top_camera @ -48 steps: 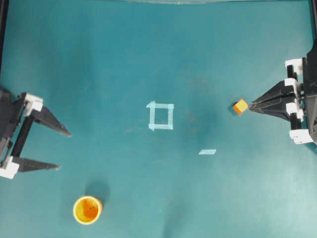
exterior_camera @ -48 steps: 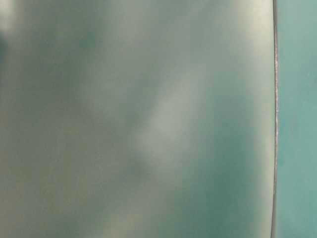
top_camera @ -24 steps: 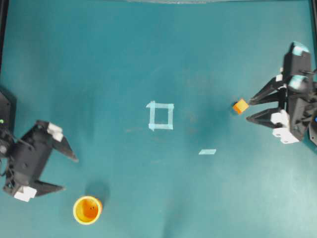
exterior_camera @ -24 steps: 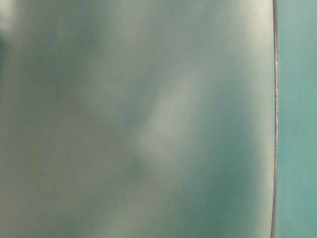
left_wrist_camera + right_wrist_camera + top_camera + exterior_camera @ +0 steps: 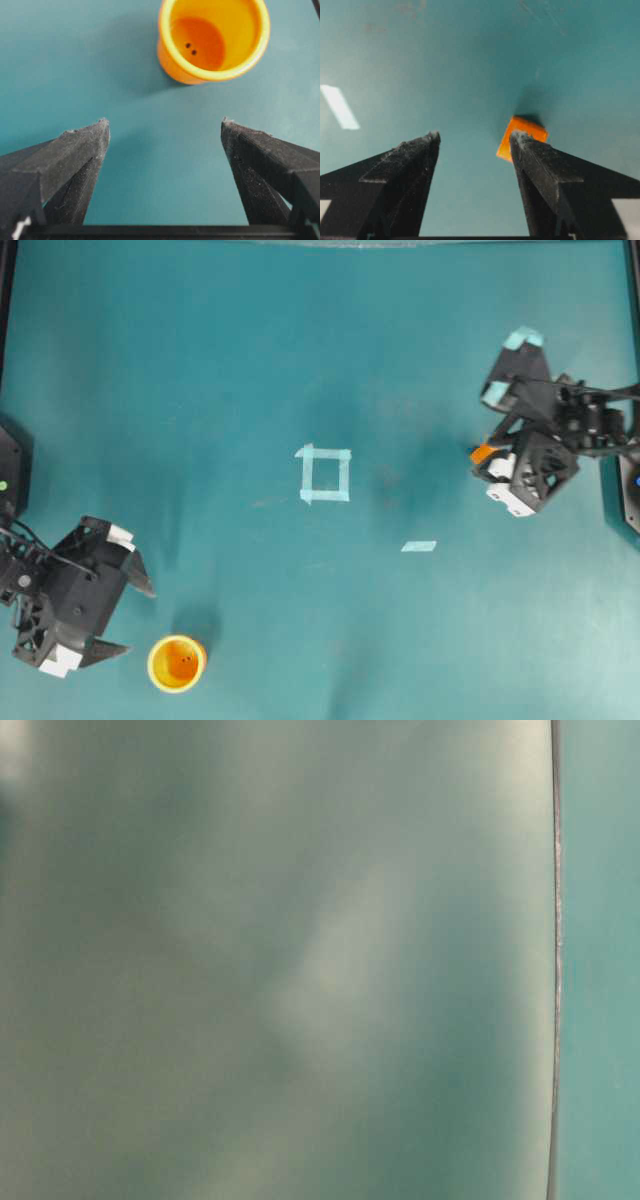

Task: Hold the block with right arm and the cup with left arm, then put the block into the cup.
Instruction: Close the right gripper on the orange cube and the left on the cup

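Observation:
The small orange block (image 5: 483,453) lies on the teal table at the right, partly hidden under my teal-taped right gripper (image 5: 495,448). In the right wrist view the block (image 5: 527,126) sits just beyond and under the tip of the right-hand finger, not between the fingers. That gripper (image 5: 476,135) is open and holds nothing. The yellow cup (image 5: 177,663) stands upright at the lower left. My left gripper (image 5: 138,620) is open just left of it. In the left wrist view the cup (image 5: 214,40) is ahead and to the right of the empty gripper (image 5: 165,122).
A pale tape square (image 5: 324,473) marks the table's middle, and a loose tape strip (image 5: 419,546) lies to its lower right, also showing as a tape strip (image 5: 339,106) in the right wrist view. The table-level view is a blur.
My right gripper went from shut to open and moved in over the block. The left arm swung down towards the cup, still open. Block and cup stayed put.

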Robot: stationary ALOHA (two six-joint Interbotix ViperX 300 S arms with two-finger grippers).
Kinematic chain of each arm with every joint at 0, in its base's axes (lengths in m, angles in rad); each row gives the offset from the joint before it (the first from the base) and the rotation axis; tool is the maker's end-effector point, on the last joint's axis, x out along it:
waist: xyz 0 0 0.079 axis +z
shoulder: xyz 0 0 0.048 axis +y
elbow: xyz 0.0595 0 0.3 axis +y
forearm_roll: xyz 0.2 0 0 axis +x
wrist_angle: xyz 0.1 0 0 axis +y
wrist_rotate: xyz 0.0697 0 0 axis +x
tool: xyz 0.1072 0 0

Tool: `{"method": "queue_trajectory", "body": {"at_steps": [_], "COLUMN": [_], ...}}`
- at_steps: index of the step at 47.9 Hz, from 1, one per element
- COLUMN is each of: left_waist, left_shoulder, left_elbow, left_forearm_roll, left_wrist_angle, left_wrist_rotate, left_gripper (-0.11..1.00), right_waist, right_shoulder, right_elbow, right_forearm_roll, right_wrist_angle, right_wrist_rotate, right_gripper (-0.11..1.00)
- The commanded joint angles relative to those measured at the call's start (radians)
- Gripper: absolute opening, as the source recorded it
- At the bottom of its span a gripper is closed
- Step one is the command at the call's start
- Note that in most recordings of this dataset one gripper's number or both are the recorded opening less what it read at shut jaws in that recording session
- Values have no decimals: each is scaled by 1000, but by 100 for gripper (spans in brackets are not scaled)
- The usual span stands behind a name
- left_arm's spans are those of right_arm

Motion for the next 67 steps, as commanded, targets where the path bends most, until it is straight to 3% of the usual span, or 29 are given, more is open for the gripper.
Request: {"method": "queue_trajectory", "body": {"at_steps": [1, 11, 28, 52, 67], "left_waist": [-9, -8, 5, -3, -25], "left_shoulder": [17, 74, 172, 259, 379], "left_elbow": [-32, -51, -38, -41, -66], "left_forearm_roll": [2, 3, 2, 0, -2], "left_wrist_angle": [-18, -71, -210, -433, -534], "left_wrist_rotate": [2, 0, 0, -9, -120], "left_gripper": [87, 87, 87, 87, 87], "right_waist": [-8, -37, -54, -43, -41], "right_shoulder": [25, 66, 81, 112, 129], "right_elbow": [-40, -58, -37, -21, -21], "right_forearm_roll": [-8, -21, -109, -101, -101], "right_wrist_angle": [18, 63, 104, 100, 69], "right_wrist_rotate": [3, 11, 166, 176, 175], "right_gripper": [60, 61, 61, 61, 61]}}
